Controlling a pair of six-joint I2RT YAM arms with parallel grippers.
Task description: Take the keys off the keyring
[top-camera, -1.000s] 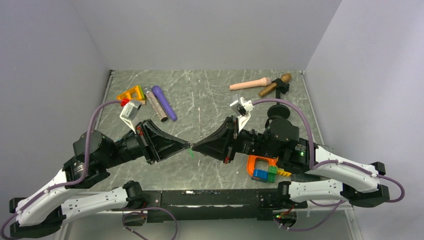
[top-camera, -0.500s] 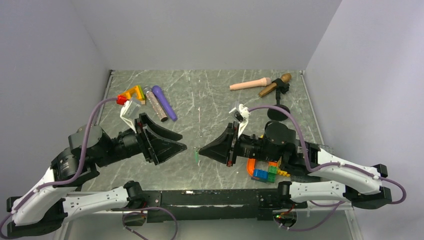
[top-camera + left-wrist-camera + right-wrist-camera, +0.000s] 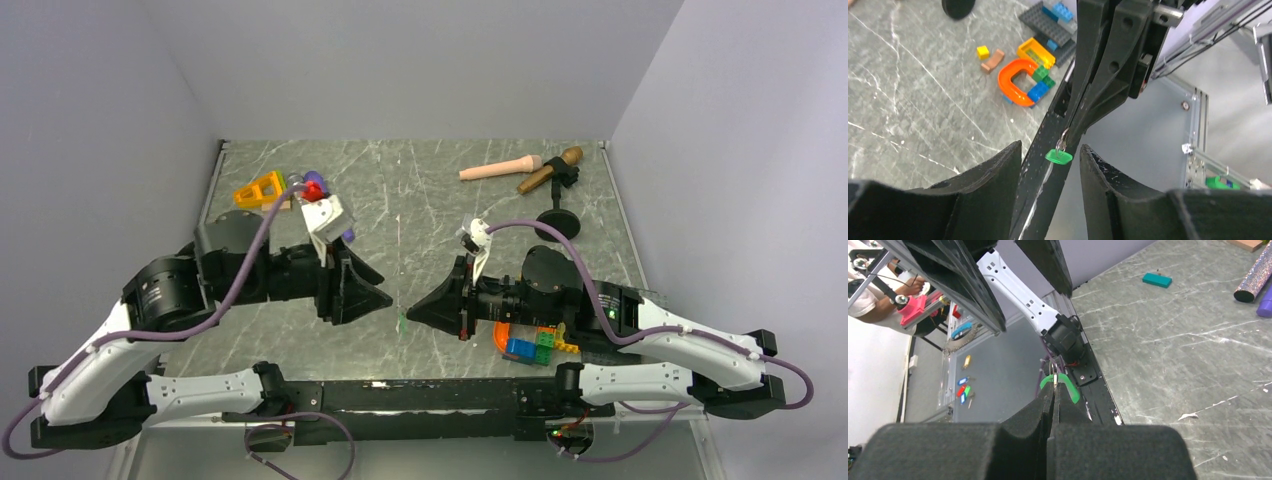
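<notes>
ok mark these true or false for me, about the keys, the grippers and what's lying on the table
1. The right gripper is shut on the keyring. True.
2. The left gripper is clamped on the green key. False: its jaws stand open and nothing is between the pads.
3. The teal key lies flat on the table, off the ring. True.
4. The green key lies on the table too. False: it hangs from the keyring at the right gripper's tips.
5. The orange horseshoe piece sits beside the left arm's base. False: it lies by the right arm.
</notes>
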